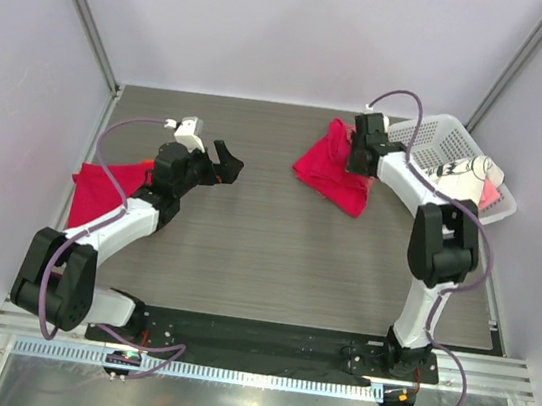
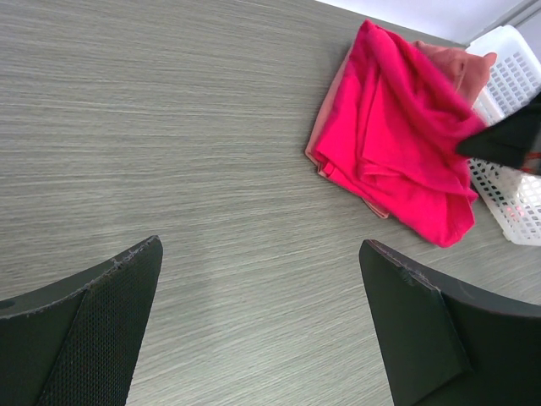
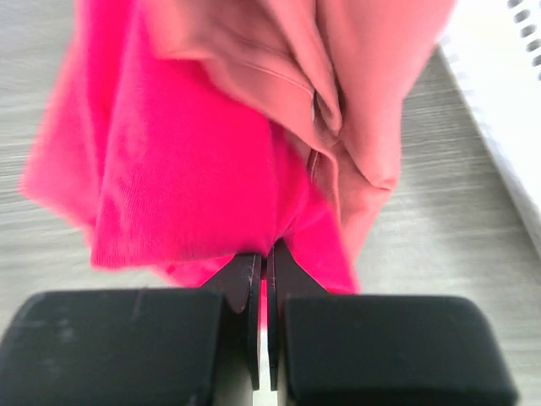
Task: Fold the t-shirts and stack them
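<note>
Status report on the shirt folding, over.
Left gripper open, hovering over table. Right gripper shut on crimson t-shirt beside basket. Salmon-pink t-shirt bunched against it. Second crimson t-shirt lies far left.

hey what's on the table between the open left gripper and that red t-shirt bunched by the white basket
Nothing: only bare grey wood-grain tabletop runs from the left gripper to the crumpled crimson cloth t-shirt, as the left wrist view shows.
</note>
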